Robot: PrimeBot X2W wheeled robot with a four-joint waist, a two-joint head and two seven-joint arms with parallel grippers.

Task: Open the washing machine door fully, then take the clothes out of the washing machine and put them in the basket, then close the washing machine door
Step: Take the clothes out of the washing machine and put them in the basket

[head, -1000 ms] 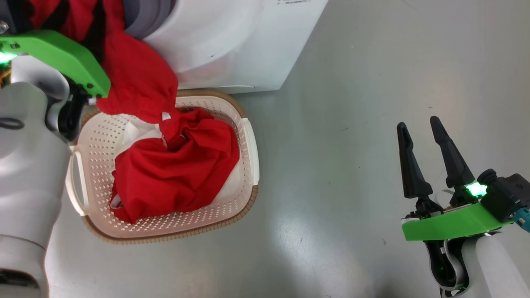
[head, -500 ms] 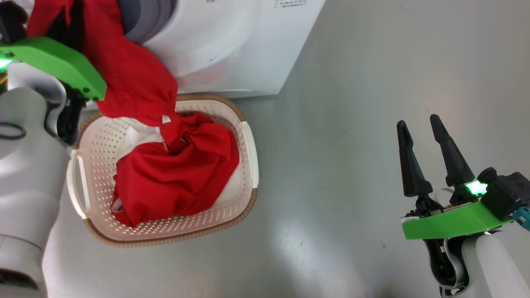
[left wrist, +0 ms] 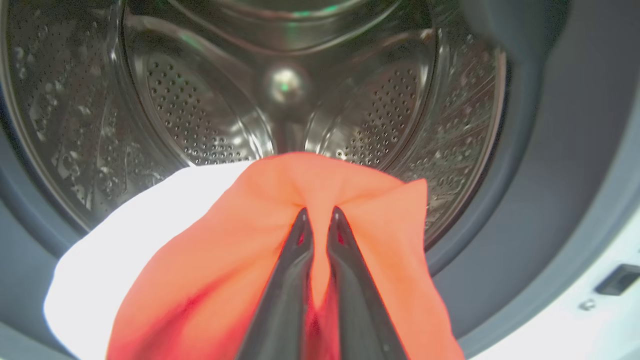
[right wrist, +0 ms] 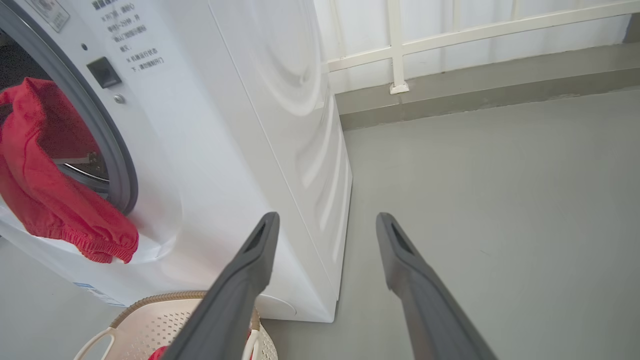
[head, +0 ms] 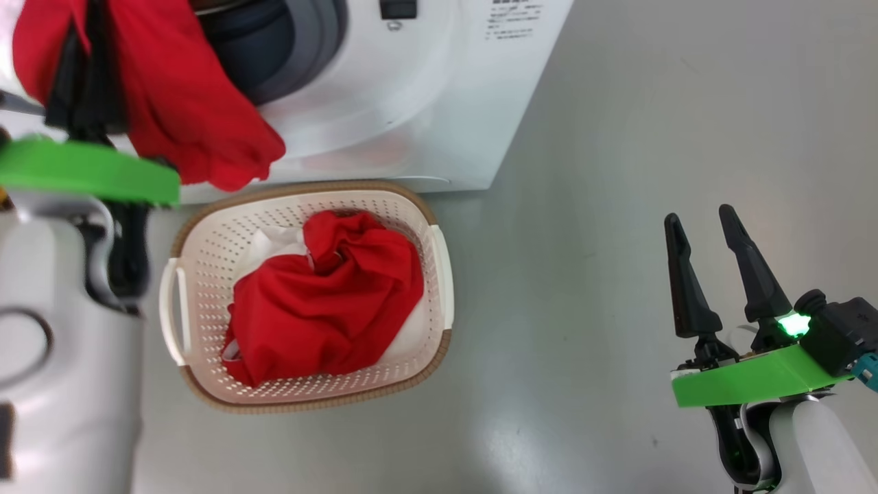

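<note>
Left fingers (left wrist: 292,280) pinch a red garment (left wrist: 380,240) at the drum (left wrist: 200,115) (right fingers (head: 686,288) spread, empty); basket (head: 199,261) holds clothes (head: 329,309).

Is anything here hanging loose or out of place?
A red garment droops out of the washing machine's opening, but the left tool is pinching it, so it's held, not spilled. The basket stands upright in front.

We are counting a hanging garment (head: 192,110) at the head frame's upper left and a piled garment (head: 329,309) at its centre, two red ones together; one basket (head: 442,267); one washing machine (head: 425,89); two grippers, left gripper (left wrist: 319,211) and right gripper (head: 698,214).
</note>
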